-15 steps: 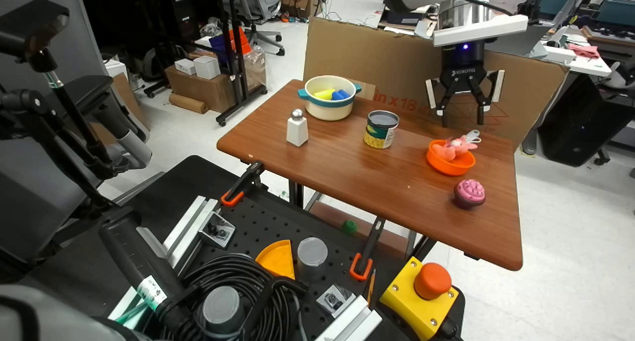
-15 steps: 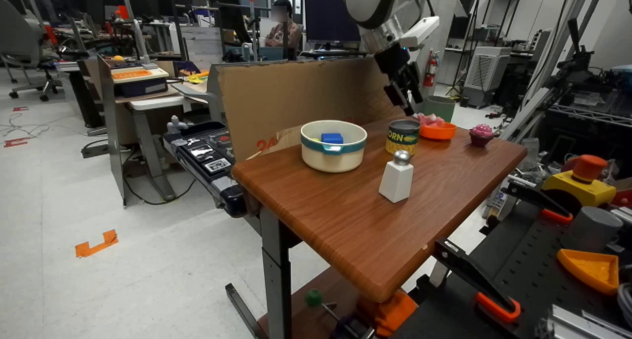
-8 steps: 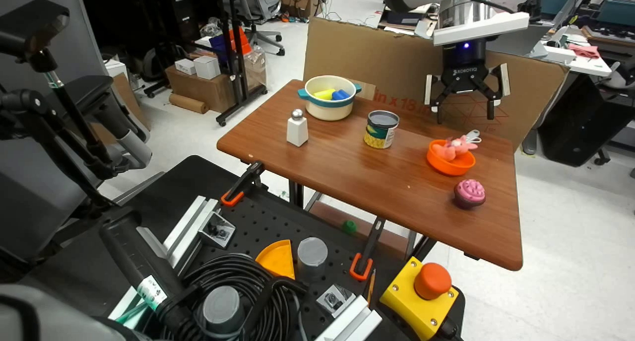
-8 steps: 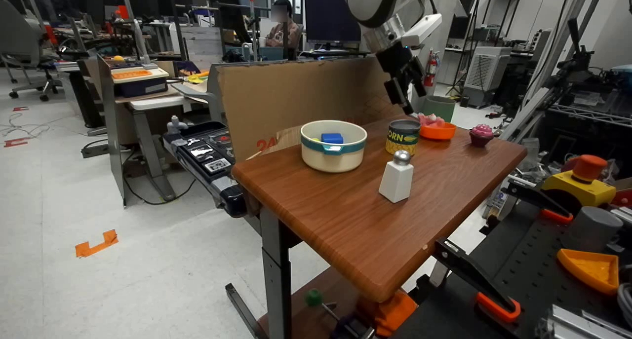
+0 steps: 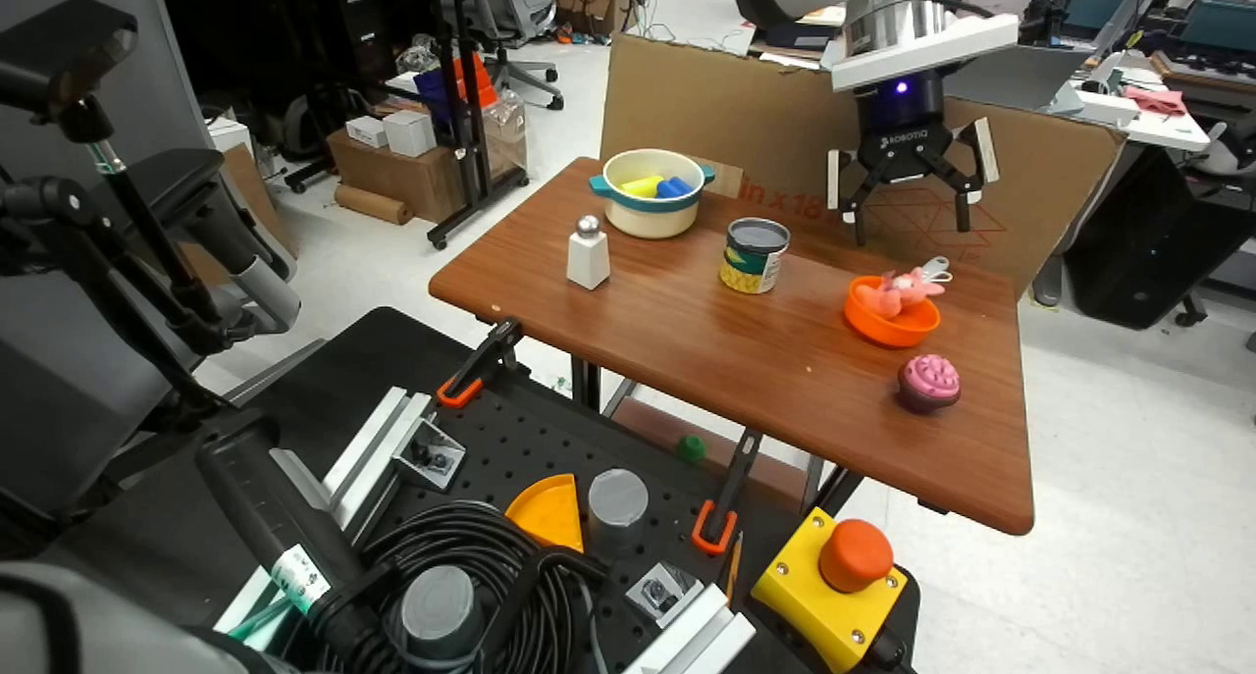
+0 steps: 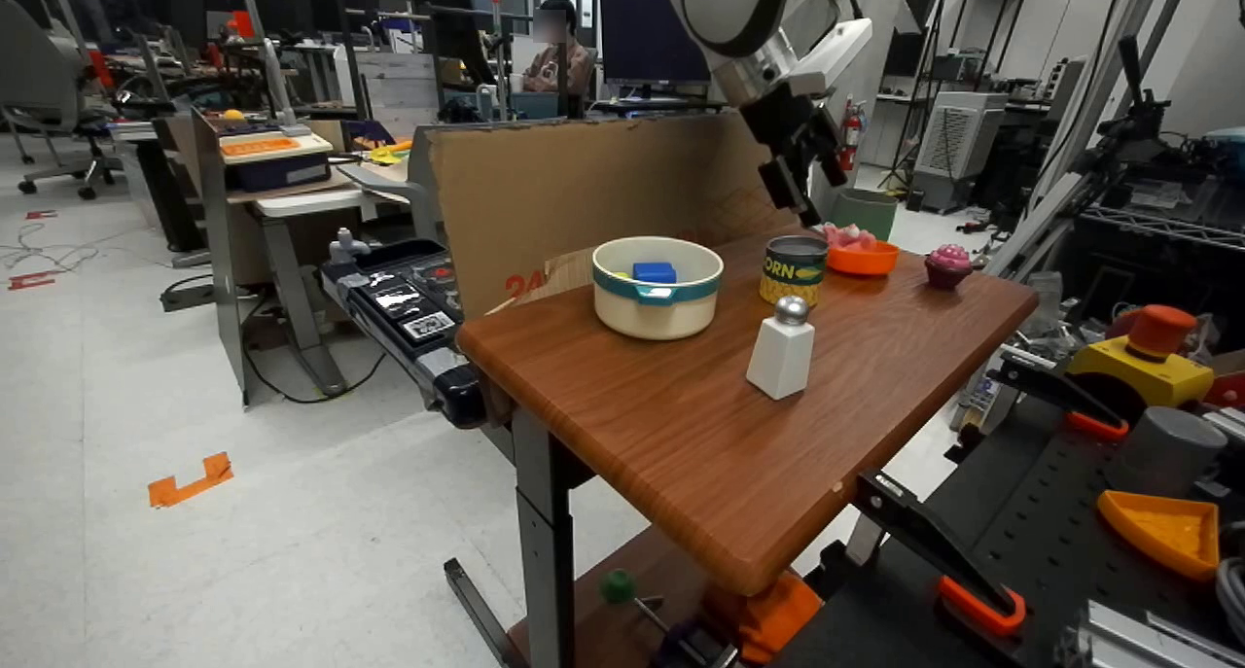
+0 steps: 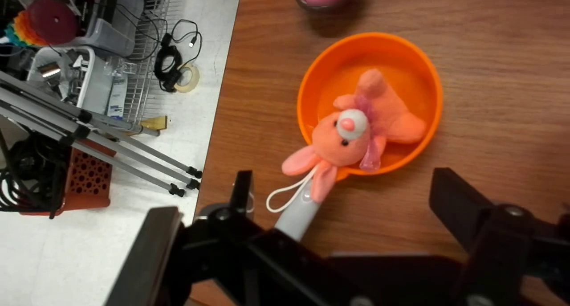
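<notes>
Zero held! The gripper (image 5: 912, 227) hangs spread, clear above the pink plush toy (image 7: 345, 136) lying mostly in the orange bowl (image 7: 403, 70), near the counter's (image 5: 687, 326) corner by the cardboard (image 5: 726, 105); nothing looks done, grasping left.

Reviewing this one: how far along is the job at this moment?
Nothing looks done: the hand is open and hangs near the orange pan. In hand: no object is held. Left, most likely: any grasp or lift, since the plush rabbit lies untouched in the pan and the pan's pale handle is not gripped.
</notes>
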